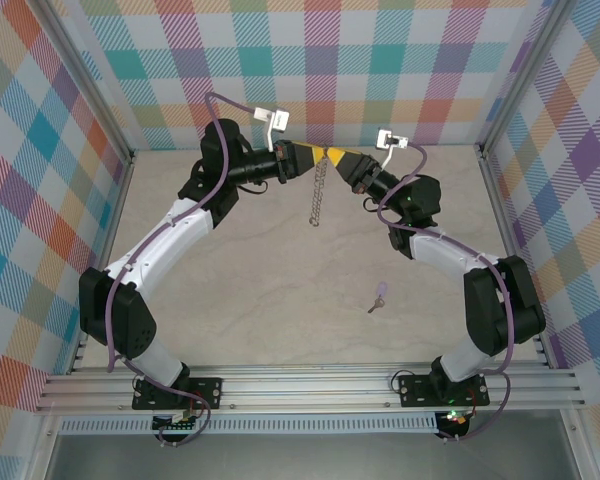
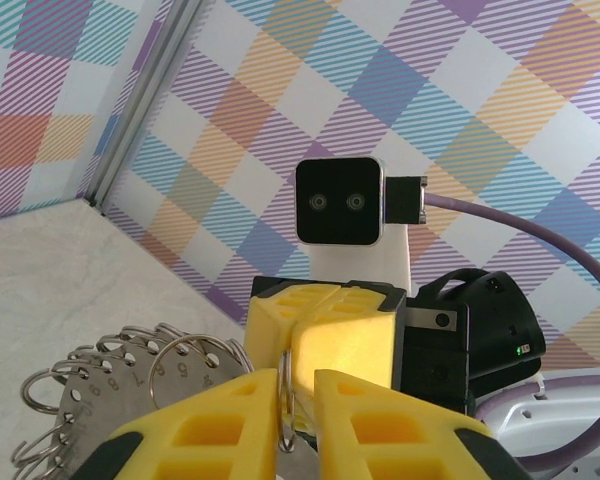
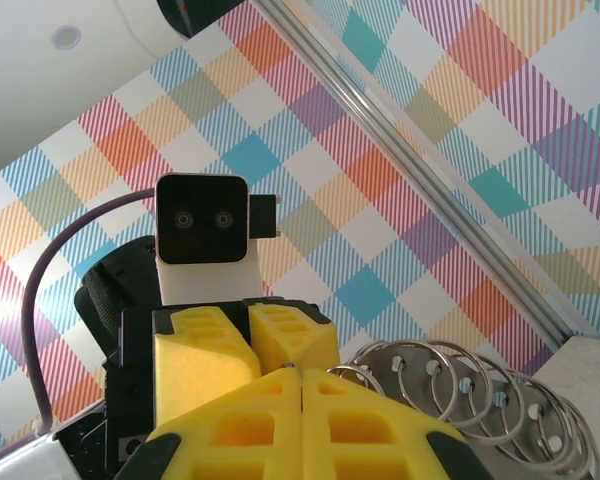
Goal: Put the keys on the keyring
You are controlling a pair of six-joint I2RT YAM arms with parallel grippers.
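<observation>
Keyring (image 2: 90, 385) lower part cut by frame edge; key (image 1: 379, 296) too small for detail.

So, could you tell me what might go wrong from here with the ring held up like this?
The keyring hangs by its thin rim where the right gripper and left gripper meet tip to tip; it could slip, or the two could collide.
The key lies on the table, far from both grippers; it is tiny, so picking it up may fail.
</observation>
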